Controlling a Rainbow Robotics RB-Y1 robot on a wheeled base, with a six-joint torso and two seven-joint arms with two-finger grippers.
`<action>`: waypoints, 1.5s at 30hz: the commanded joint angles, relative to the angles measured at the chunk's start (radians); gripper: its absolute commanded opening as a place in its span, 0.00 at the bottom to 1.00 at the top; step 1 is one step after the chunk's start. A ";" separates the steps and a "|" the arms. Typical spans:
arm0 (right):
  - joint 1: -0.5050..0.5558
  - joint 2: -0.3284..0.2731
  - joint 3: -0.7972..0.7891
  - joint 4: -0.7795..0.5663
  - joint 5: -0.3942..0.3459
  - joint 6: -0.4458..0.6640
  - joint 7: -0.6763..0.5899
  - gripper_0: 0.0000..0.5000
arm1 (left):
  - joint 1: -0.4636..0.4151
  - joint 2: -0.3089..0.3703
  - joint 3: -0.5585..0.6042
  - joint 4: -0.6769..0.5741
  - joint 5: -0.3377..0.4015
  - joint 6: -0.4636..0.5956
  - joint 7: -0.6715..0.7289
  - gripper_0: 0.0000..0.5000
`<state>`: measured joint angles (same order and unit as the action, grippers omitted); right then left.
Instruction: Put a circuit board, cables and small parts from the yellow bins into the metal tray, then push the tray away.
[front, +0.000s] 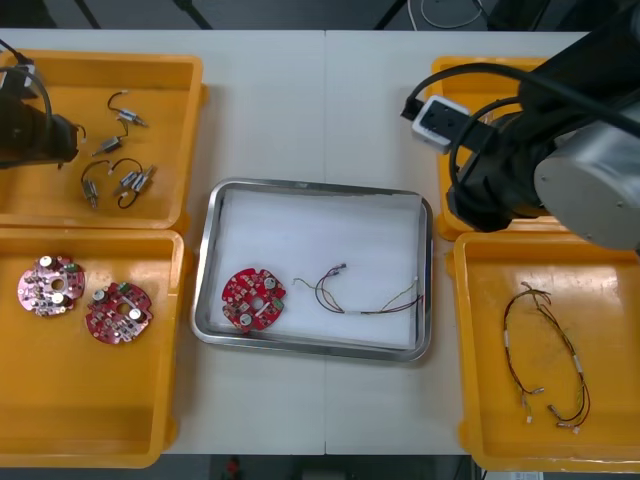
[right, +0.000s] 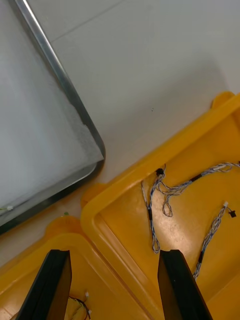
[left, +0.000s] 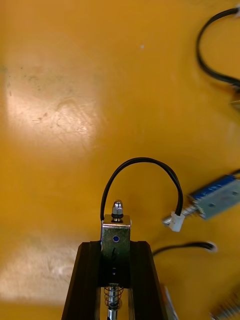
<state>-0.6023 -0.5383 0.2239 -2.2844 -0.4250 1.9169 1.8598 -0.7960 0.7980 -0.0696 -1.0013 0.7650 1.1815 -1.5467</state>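
My left gripper (left: 115, 246) is shut on a small metal part (left: 116, 234) with a looped black cable (left: 142, 165), held just above the floor of the far left yellow bin (front: 60, 80). More small metal parts (front: 132, 181) lie in that bin. My right gripper (right: 117, 265) is open with nothing between its fingers. It hovers over the rim between the two right bins, near twisted blue and white cables (right: 170, 192). The metal tray (front: 315, 187) holds a red circuit board (front: 253, 298) and a red and yellow cable (front: 365, 296).
Two circuit boards (front: 52, 285) (front: 118, 312) lie in the near left bin (front: 90, 420). Red and yellow cables (front: 545, 350) lie in the near right bin (front: 480, 400). The right arm (front: 560, 150) covers most of the far right bin. The tray's corner (right: 92, 135) is close to the right fingers.
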 joint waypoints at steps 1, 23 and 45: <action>0.030 -0.048 -0.146 -0.027 -0.020 0.003 -0.036 1.00 | -0.028 0.063 0.088 -0.149 -0.019 0.164 -0.050 0.00; -0.013 -0.080 -0.456 0.292 -0.052 0.003 -0.008 1.00 | -0.028 0.050 -0.010 -0.804 0.108 0.698 0.421 0.00; -0.205 -0.078 -0.475 0.823 0.031 -0.118 0.119 1.00 | -0.055 -0.105 -0.414 -0.901 0.065 0.555 0.677 0.00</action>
<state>-0.7571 -0.5870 -0.2132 -1.4929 -0.4117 1.8431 1.9208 -0.8024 0.7270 -0.4195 -1.9232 0.8741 1.7841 -0.9352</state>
